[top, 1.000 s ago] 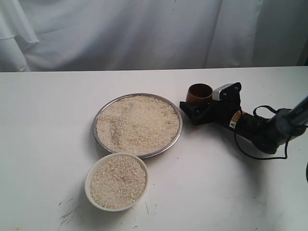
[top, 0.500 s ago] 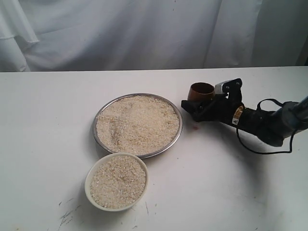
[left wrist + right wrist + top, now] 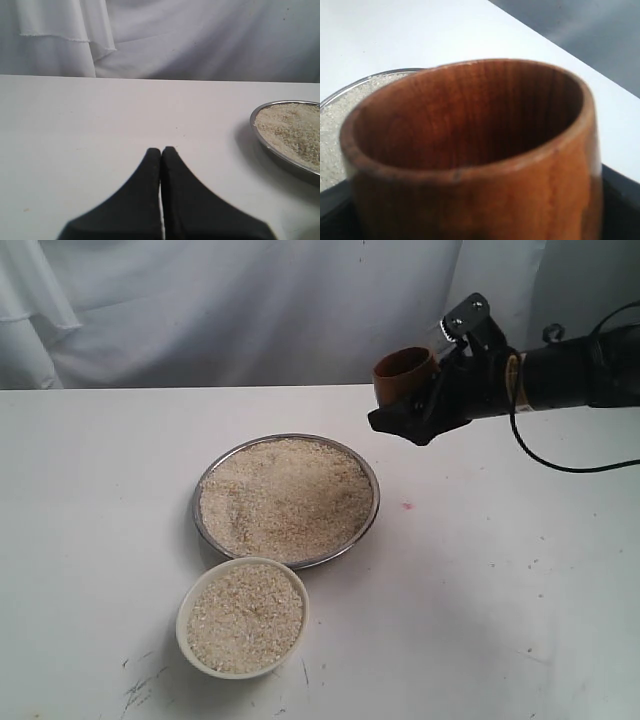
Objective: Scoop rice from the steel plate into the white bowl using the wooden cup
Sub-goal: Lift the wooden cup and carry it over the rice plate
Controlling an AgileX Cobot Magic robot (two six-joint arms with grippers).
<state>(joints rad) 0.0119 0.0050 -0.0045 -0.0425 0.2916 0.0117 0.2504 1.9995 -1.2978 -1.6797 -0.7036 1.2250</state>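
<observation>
R arm up, L too
R gripper [image 3: 412,402] jaws clamp wooden cup [image 3: 403,373], arm approx level; L gripper [image 3: 161,151] jaws pressed together.

White table [image 3: 480,590] carries steel plate [image 3: 195,508], white bowl [image 3: 240,672], perhaps scuff marks [image 3: 140,685].

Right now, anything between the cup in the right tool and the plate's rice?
Nothing visible. The right tool holds the wooden cup in the air beyond the steel plate's far-right rim; only open air lies between it and the rice.

The left end effector [image 3: 161,150] and right arm [image 3: 575,370] are black, the arm with a brass-coloured ring [image 3: 513,380] and cable [image 3: 575,470].
</observation>
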